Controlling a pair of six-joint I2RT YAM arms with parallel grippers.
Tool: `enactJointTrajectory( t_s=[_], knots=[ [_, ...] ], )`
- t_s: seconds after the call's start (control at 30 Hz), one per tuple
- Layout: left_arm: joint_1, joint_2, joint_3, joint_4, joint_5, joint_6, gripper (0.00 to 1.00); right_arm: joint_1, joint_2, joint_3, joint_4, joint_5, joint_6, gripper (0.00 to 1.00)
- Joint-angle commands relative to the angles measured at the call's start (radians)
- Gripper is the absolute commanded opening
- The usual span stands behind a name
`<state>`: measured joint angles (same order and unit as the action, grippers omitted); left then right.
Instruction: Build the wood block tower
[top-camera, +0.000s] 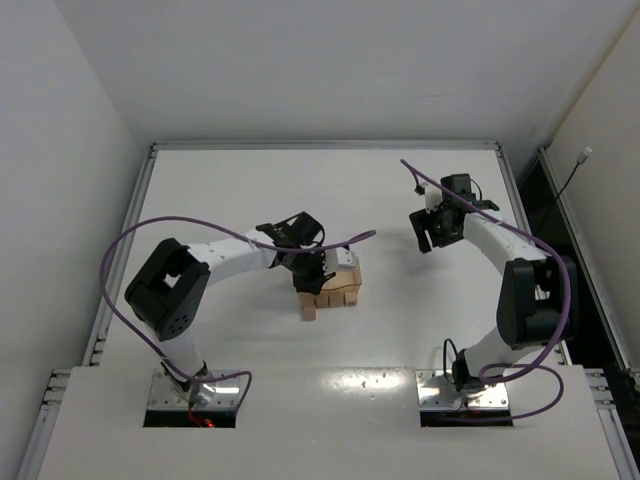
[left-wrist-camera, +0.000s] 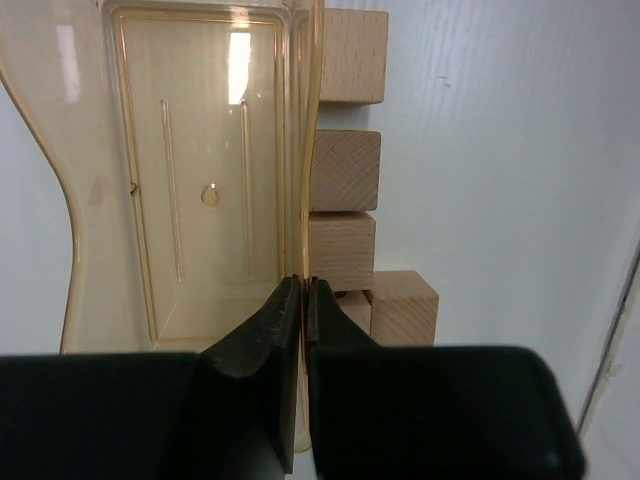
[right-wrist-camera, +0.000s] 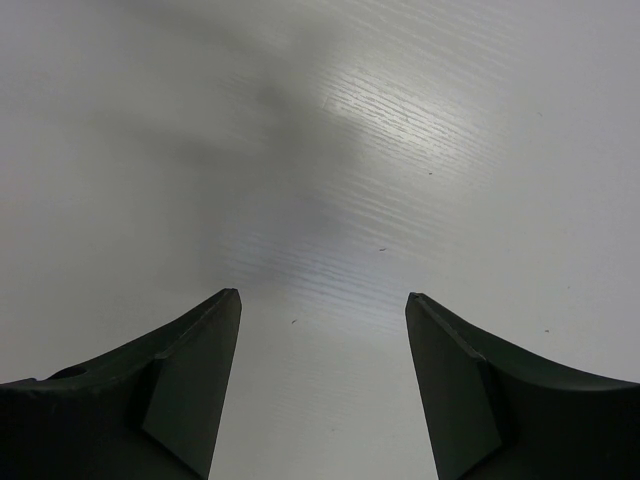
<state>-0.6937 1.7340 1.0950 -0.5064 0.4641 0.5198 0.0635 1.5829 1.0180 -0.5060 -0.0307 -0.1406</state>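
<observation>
Amber see-through plastic tray (left-wrist-camera: 205, 120) fills the upper left of the left wrist view. We see its side walls and its moulded floor: two long ribs and a small dimple.

Left claw (left-wrist-camera: 303, 285) is clamped on the tray's right wall. The thin wall is pinched between the fingertips at lower centre of the frame, with no gap showing either side.

The wood blocks (left-wrist-camera: 345, 170) are outside the tray, on the white table (left-wrist-camera: 500, 150), just right of the gripped wall. Three sit in a line running down the frame from the top edge, narrow gaps between them. The fourth block (left-wrist-camera: 403, 308) sits one step further right, beside the bottom of that line. A sliver of tan wood shows under the third block next to the finger; we cannot tell if it is another block. They lie flat in a row, not yet stacked.

In the top view the wood blocks (top-camera: 330, 295) are a small tan cluster just below centre, running from lower left to upper right. The left claw (top-camera: 305, 262) is right against their upper left side. We can hardly make out the tray there.

Right claw (top-camera: 432, 228) is in the upper right of the top view, well apart from the blocks. In its own wrist view the right claw (right-wrist-camera: 322, 390) is spread wide with nothing between the fingers, over bare white table (right-wrist-camera: 400, 150).
</observation>
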Motion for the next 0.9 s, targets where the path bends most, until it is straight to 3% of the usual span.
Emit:
enactJointTrajectory(
  t_s=[0.0, 0.23, 0.43, 0.57, 0.87],
  knots=[
    [-0.038, -0.01, -0.037, -0.121, 0.057, -0.001, 0.0, 0.007, -0.018, 0.005, 0.024, -0.015, 0.012, 0.64],
    [0.002, -0.01, -0.032, -0.046, 0.038, -0.078, 0.0, 0.007, -0.018, 0.005, 0.024, -0.015, 0.012, 0.64],
    [0.137, 0.038, 0.09, 0.124, -0.039, -0.409, 0.0, 0.007, -0.018, 0.005, 0.034, -0.015, 0.012, 0.64],
    [0.166, 0.079, 0.181, 0.175, -0.099, -0.599, 0.0, 0.007, -0.018, 0.005, 0.034, -0.015, 0.021, 0.64],
    [0.175, 0.225, 0.373, 0.105, -0.49, -1.105, 0.0, 0.007, -0.018, 0.005, 0.043, -0.006, 0.021, 0.64]
  ],
)
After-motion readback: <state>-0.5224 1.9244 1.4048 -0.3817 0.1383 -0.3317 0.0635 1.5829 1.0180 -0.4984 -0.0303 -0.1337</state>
